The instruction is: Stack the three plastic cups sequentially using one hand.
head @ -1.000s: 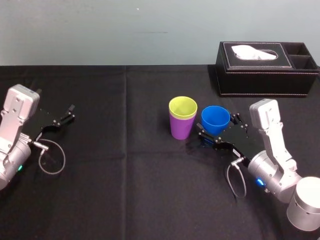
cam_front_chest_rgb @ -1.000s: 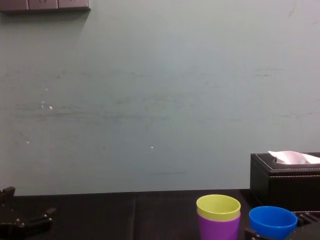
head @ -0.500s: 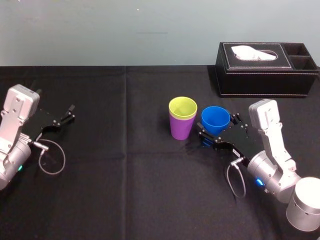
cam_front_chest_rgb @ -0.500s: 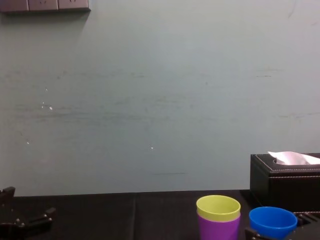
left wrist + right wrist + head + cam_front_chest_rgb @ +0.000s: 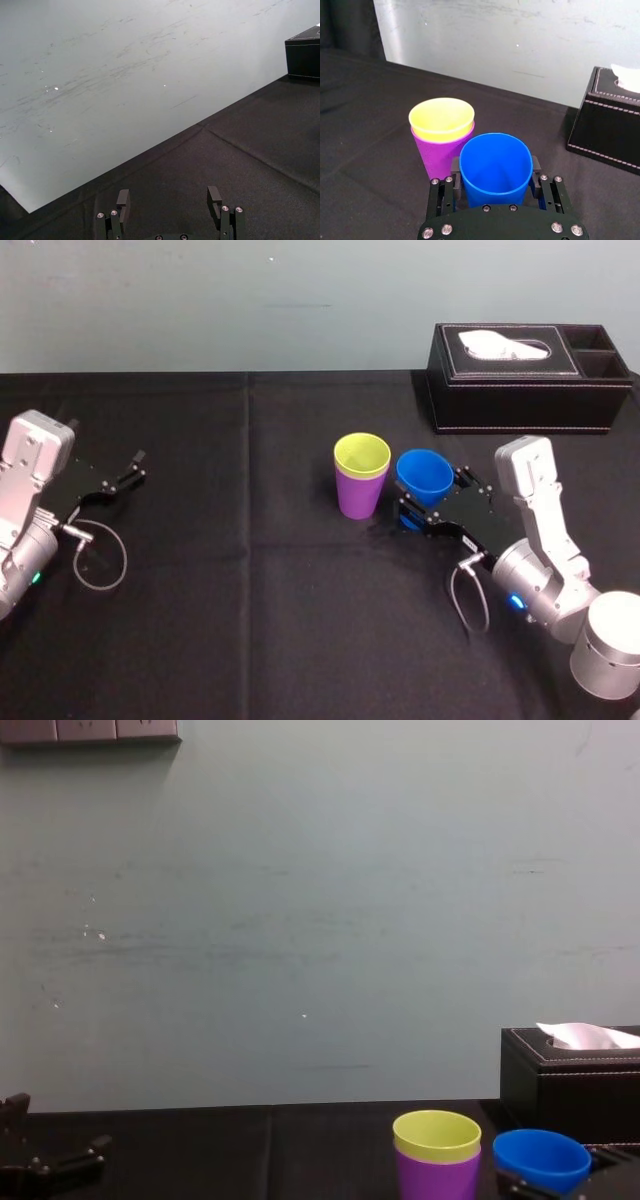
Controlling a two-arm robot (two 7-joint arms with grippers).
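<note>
Blue cup (image 5: 425,475): upright, in front of the tissue box (image 5: 525,390), clamped on both sides by the right gripper (image 5: 430,492).
Yellow-green cup (image 5: 361,453): nested in the purple cup (image 5: 357,498), its rim above it.
Purple cup: on the black cloth (image 5: 250,620), in front and left of the box, just beside the blue cup.
Left gripper (image 5: 138,467): far left of the box, low over the cloth, fingers spread and holding nothing.

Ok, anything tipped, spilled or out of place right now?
Nothing stands out. The yellow-green cup sits nested straight in the purple cup, the right gripper is shut on the blue cup beside them, and the left gripper rests open at far left.
</note>
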